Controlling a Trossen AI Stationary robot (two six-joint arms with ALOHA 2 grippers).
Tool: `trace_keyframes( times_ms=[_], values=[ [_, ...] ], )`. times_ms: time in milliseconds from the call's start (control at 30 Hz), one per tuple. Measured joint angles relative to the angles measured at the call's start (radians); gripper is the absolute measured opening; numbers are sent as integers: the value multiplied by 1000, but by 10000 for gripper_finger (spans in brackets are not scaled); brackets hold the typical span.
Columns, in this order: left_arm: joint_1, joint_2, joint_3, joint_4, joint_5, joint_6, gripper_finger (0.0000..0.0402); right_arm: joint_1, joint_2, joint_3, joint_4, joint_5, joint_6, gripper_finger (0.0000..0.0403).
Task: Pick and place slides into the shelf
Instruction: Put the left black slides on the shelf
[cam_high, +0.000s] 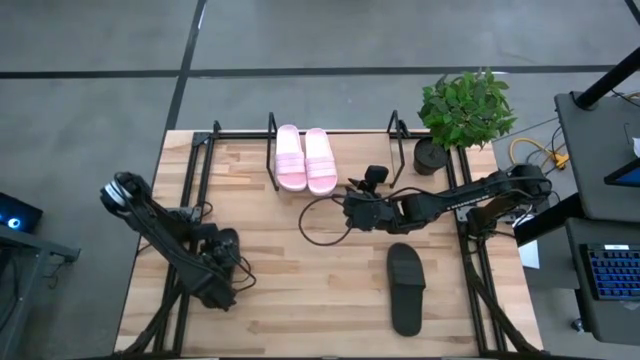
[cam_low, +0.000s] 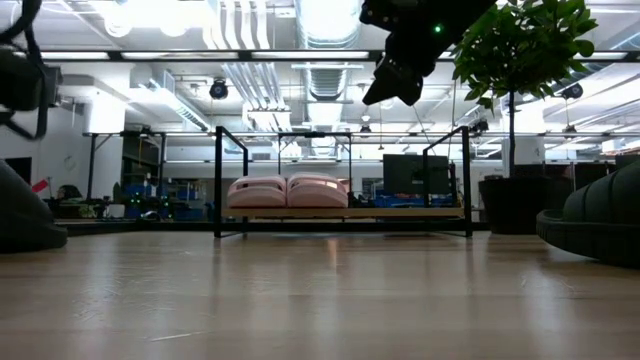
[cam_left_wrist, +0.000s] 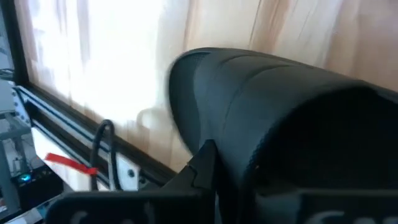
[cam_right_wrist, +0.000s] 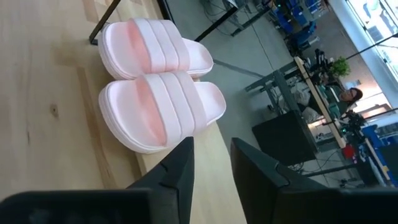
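Two light pink slides (cam_high: 305, 160) stand side by side, soles down, on the board of the shelf (cam_high: 214, 138) at the far edge; they also show in the low view (cam_low: 288, 192) and the right wrist view (cam_right_wrist: 155, 93). My right gripper (cam_high: 356, 210) hangs open and empty in the air, right of and nearer than them (cam_right_wrist: 211, 165). One black slide (cam_high: 406, 288) lies sole down on the table's near right (cam_low: 600, 215). The other black slide (cam_left_wrist: 280, 106) fills the left wrist view, right against my left gripper (cam_high: 222, 265) at the near left; the gripper has closed on it.
A potted plant (cam_high: 465, 110) stands at the far right corner, beside the shelf's right end. A dark cable loop (cam_high: 320, 222) hangs by the right arm. The arms' black frames run along both table sides. Bare wood lies in the middle (cam_high: 300, 290).
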Motion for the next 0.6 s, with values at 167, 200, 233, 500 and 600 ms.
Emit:
trace_keyframes(
  times_ms=[167, 200, 233, 500, 600],
  values=[
    [13, -31, 109, -164, -88, -4, 2, 0, -26, 0, -1, 0, -14, 87],
    [19, -35, 136, -192, -127, -4, 1, 0, -34, 0, 0, 0, -15, 85],
    [24, -39, 163, -219, -161, -4, 1, 0, -43, 0, 1, 0, -17, 84],
    [57, -80, 306, -223, -533, 102, 1, 15, -123, 0, 5, -159, -68, 77],
    [61, -87, 331, -223, -631, 141, 1, 26, -150, -1, 19, -270, -99, 79]
  ],
)
